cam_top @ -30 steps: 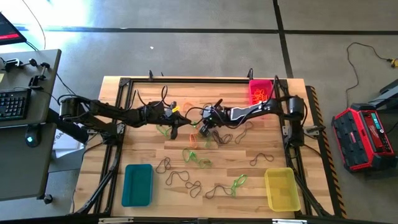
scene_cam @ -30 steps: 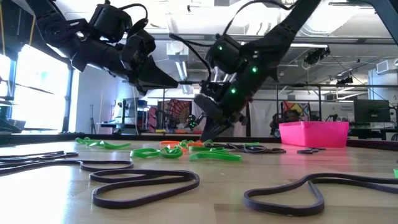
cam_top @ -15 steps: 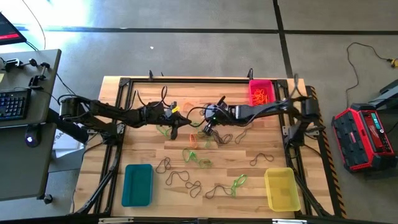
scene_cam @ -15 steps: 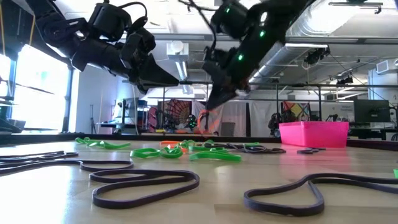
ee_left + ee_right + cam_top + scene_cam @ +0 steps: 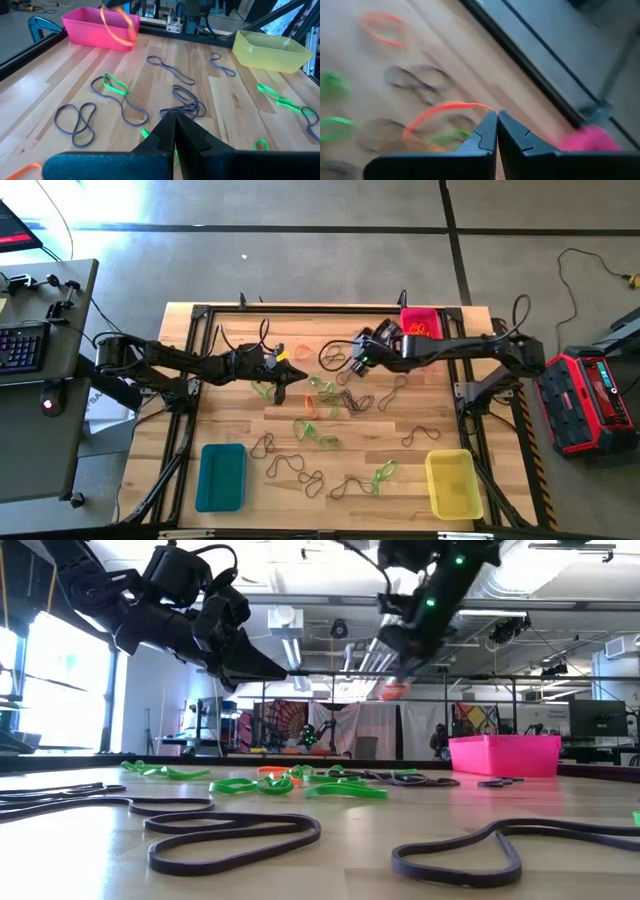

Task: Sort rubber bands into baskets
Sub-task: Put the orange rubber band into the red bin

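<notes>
Right gripper is hanging above the table's far middle, fingers pinched tight on an orange band; the loop is dangling clear of the wood, seen in the left wrist view in front of the pink basket. In the low view the same band is showing under the raised gripper, well above the tabletop.

Left gripper is hovering over the scattered bands near the table's centre, fingers clamped together on nothing.

Pink basket is sitting at the far right corner with orange bands inside. Yellow basket is sitting at the near right, teal basket at the near left; contents of both cannot be made out.

Loose bands are lying across the middle of the table: green ones and dark ones mixed, another orange one lying near the far edge between the two grippers.
</notes>
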You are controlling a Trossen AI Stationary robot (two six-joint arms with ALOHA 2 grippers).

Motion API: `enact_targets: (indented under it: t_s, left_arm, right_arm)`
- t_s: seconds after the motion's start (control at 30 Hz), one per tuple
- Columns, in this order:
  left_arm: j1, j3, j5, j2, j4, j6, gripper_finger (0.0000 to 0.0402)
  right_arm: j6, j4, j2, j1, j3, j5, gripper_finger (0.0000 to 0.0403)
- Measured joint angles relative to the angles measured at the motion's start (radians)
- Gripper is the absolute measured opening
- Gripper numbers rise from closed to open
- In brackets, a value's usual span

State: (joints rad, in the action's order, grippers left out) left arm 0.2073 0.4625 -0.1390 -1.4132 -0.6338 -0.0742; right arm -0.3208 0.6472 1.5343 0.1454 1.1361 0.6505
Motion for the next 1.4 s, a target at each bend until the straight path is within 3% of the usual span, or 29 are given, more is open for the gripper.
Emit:
enact_targets:
  t_s: [0.17,0.37,0.63,0.9,1.1,1.23,1.4]
  left_arm:
    - [0.0,0.0,0.0,0.0,-0.001,0.0,0.0]
    - [0.0,0.0,0.0,0.0,0.0,-0.001,0.0]
    - [0.0,0.0,0.0,0.0,0.0,-0.001,0.0]
    - [0.001,0.0,0.0,0.0,0.0,-0.001,0.0]
    - [0.003,0.0,0.003,0.0,0.0,-0.002,0.0]
    - [0.003,0.0,0.003,0.0,0.0,-0.003,0.0]
    - [0.003,0.0,0.003,0.0,0.0,-0.003,0.0]
  right_arm:
    - [-0.062,0.149,-0.043,0.072,-0.031,0.079,0.0]
    - [-0.1,0.112,-0.098,0.198,-0.173,0.085,0.0]
    - [-0.249,0.071,-0.139,0.352,-0.361,0.226,0.0]
    - [-0.218,-0.15,-0.141,0.454,-0.533,0.191,0.0]
    - [-0.17,-0.182,-0.141,0.484,-0.556,0.167,0.0002]
    - [-0.145,-0.176,-0.141,0.485,-0.53,0.165,0.0028]
    - [-0.157,-0.101,-0.141,0.476,-0.472,0.164,0.0092]
